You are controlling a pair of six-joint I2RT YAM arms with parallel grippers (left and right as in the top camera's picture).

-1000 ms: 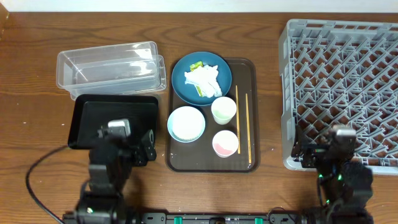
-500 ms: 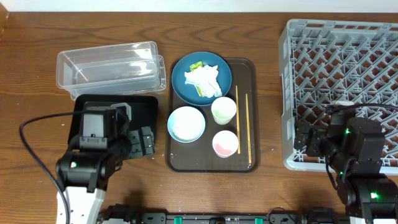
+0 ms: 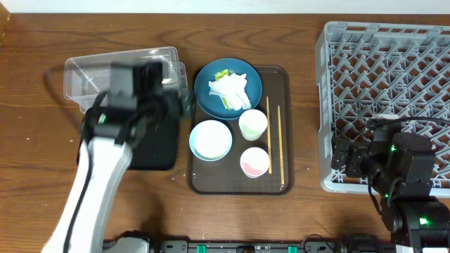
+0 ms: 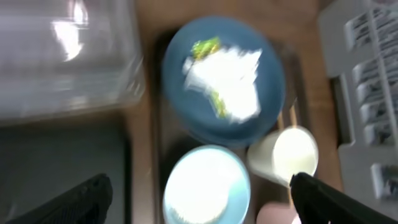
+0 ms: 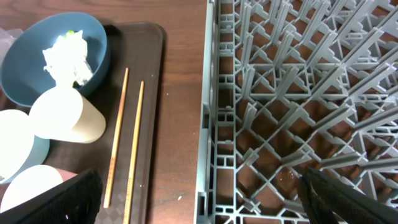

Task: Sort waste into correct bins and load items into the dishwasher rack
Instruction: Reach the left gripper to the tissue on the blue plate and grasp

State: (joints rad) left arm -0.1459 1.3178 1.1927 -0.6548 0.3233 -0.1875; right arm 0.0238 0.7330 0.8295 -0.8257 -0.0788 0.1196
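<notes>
The blue plate (image 3: 208, 90) carries the crumpled tissue (image 3: 232, 90) and the yellow-green wrapper (image 3: 222, 73). The white bowl (image 3: 210, 139), green cup (image 3: 253, 125), pink cup (image 3: 254, 162) and chopsticks (image 3: 273, 144) lie on the brown tray (image 3: 283, 77). My left gripper (image 3: 174, 105) is open and empty, blurred, between the clear tub (image 3: 119, 70) and the plate. Its wrist view shows the tissue (image 4: 227, 84), the bowl (image 4: 205, 186) and the open left gripper (image 4: 202, 202). My right gripper (image 5: 211, 202) is open and empty over the rack's (image 3: 387, 98) front left corner.
The black tray (image 3: 158, 151) lies in front of the clear tub, partly hidden by my left arm. The rack (image 5: 298, 93) stands close to the brown tray's right edge, with a strip of bare wood between them. Cables run behind both arms.
My left arm has swung up from the table's front, over the black tray, toward the clear tub and the plate. My right arm has risen slightly and now holds still.
</notes>
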